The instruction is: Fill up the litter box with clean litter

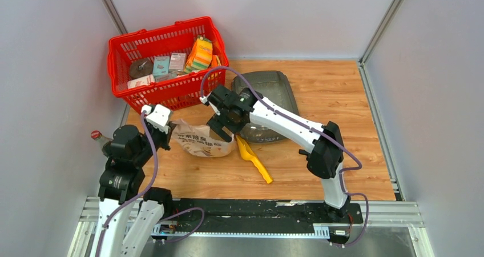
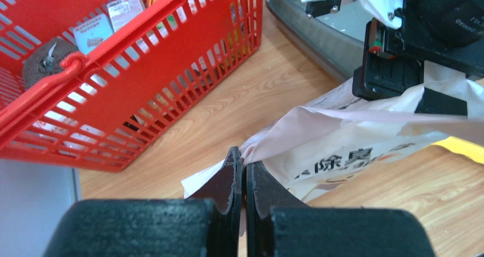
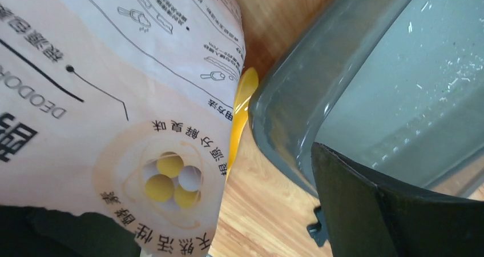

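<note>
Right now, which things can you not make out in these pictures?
Litter box, middle: top view, covered by the right arm.
Paper bag, contents: every view, its own paper hides them.
Yellow scoop, far end: top view, under the right gripper.

Glossy translucent plastic litter box (image 1: 281, 87), matt paper bag (image 1: 197, 143), smooth wood-grain table (image 1: 342, 108).

The left arm (image 1: 120, 177) rises folded from its base at the near left, its wrist turned toward the middle, and the left gripper (image 2: 243, 161) has its 2 fingers pressed flat together. The right arm (image 1: 285, 123) bends at the elbow and stretches far across to the left, wrist tipped downward. The right gripper (image 1: 220, 132) is spread wide, its 2 fingers well apart.
</note>
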